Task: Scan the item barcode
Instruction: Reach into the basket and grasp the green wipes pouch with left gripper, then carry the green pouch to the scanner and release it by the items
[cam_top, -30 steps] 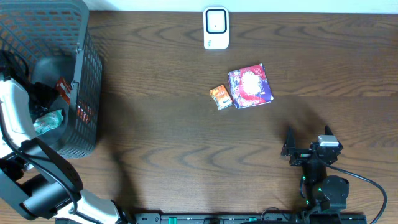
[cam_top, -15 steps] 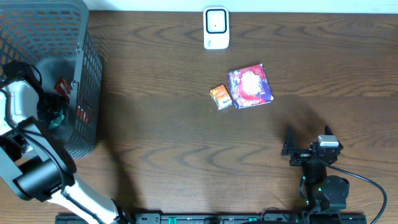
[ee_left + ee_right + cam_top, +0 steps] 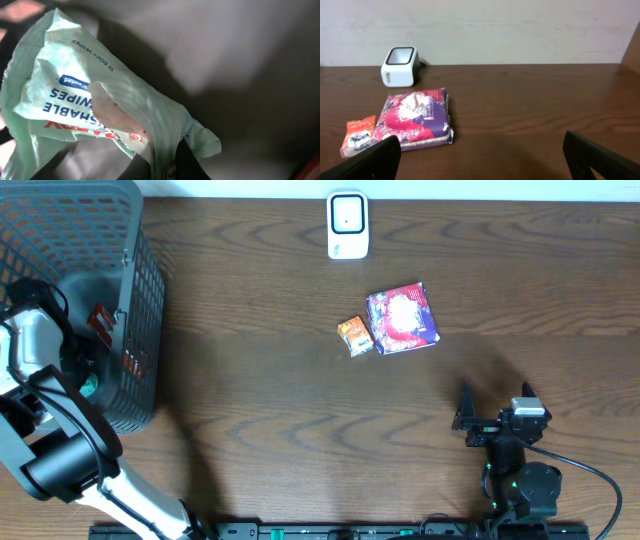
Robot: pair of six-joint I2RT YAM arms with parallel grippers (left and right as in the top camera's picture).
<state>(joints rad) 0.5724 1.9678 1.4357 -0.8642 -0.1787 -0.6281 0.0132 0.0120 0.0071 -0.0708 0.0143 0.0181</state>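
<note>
My left gripper (image 3: 167,167) is down inside the dark mesh basket (image 3: 140,300), shut on the edge of a pale green wipes packet (image 3: 75,95). Its two dark fingers (image 3: 192,162) pinch the plastic between them. From overhead only a sliver of the green packet (image 3: 89,386) shows beside the left gripper (image 3: 82,372). The white barcode scanner (image 3: 348,225) stands at the back of the table, also in the right wrist view (image 3: 399,66). My right gripper (image 3: 497,408) rests open near the front right, nothing between its fingers (image 3: 482,160).
A purple and pink pack (image 3: 402,318) and a small orange packet (image 3: 355,336) lie together mid-table, in front of the scanner. The basket holds other items, including a red-labelled one (image 3: 100,320). A pale wall runs behind the table.
My left arm dropped deeper into the basket and its jaws closed on the green wipes packet. The right arm and the table items have not moved.
</note>
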